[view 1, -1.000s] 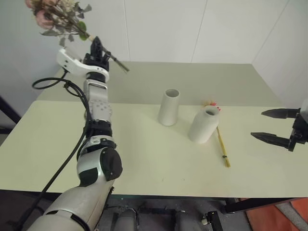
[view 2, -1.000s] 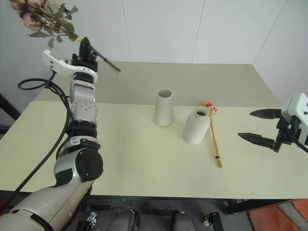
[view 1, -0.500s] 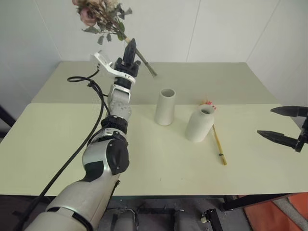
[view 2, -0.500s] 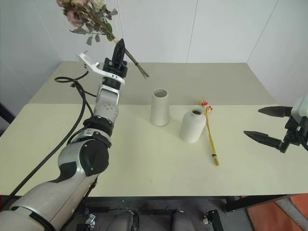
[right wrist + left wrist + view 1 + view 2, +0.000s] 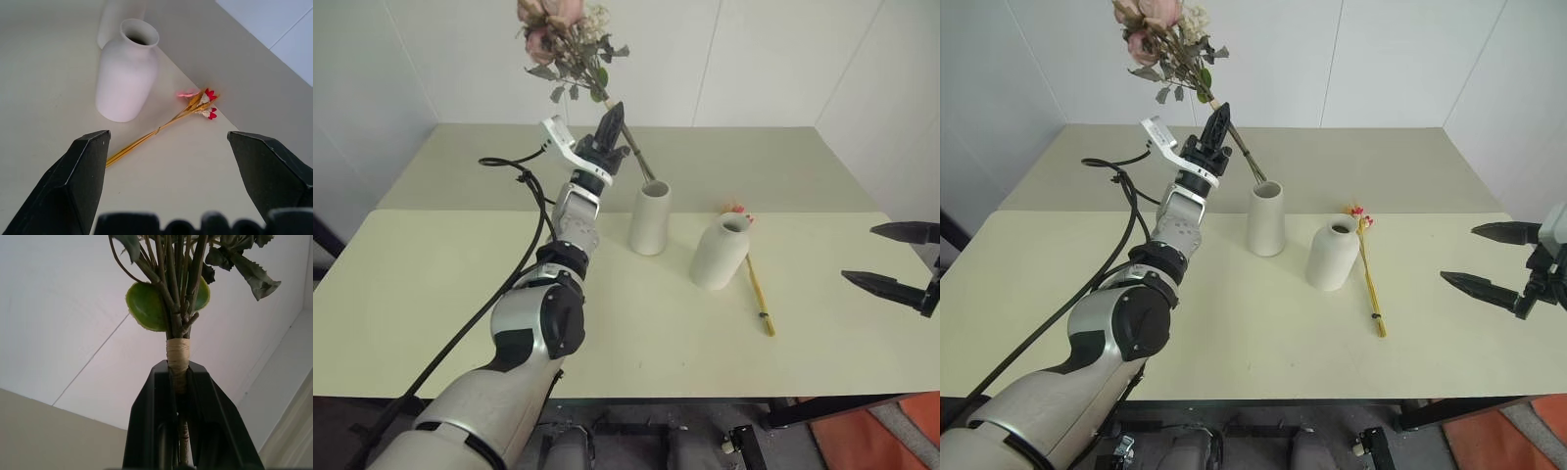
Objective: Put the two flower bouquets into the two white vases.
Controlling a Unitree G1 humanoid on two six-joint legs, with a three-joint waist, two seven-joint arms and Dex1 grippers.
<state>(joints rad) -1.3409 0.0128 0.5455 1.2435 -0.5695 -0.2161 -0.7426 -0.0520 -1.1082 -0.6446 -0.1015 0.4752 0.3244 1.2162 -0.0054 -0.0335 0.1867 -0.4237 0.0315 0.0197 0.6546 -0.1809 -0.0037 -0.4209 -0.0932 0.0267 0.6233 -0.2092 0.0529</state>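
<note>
My left gripper (image 5: 612,117) is shut on the taped stems of the pink rose bouquet (image 5: 563,39) and holds it high, tilted, blooms up. The dark stem ends (image 5: 1259,178) reach down to the mouth of the smooth cylinder vase (image 5: 649,217); whether they are inside I cannot tell. In the left wrist view the fingers (image 5: 156,401) clamp the tan wrap below the leaves of the bouquet (image 5: 171,293). The bottle-shaped vase (image 5: 720,252) stands to the right, and the yellow stalk (image 5: 759,289) lies flat beside it. My right gripper (image 5: 1459,254) hovers open at the right, its fingers (image 5: 73,181) pointing at the bottle vase (image 5: 126,73) and the stalk (image 5: 161,128).
Both vases stand near the seam of two pale tables (image 5: 431,284) pushed together. A black cable (image 5: 509,255) runs along my left arm down to the front edge. White walls close the back and right side.
My left arm has swung the rose bouquet to the right and lower, bringing its stem ends from well left of the cylinder vase to its mouth. The right gripper has stayed open and in place.
</note>
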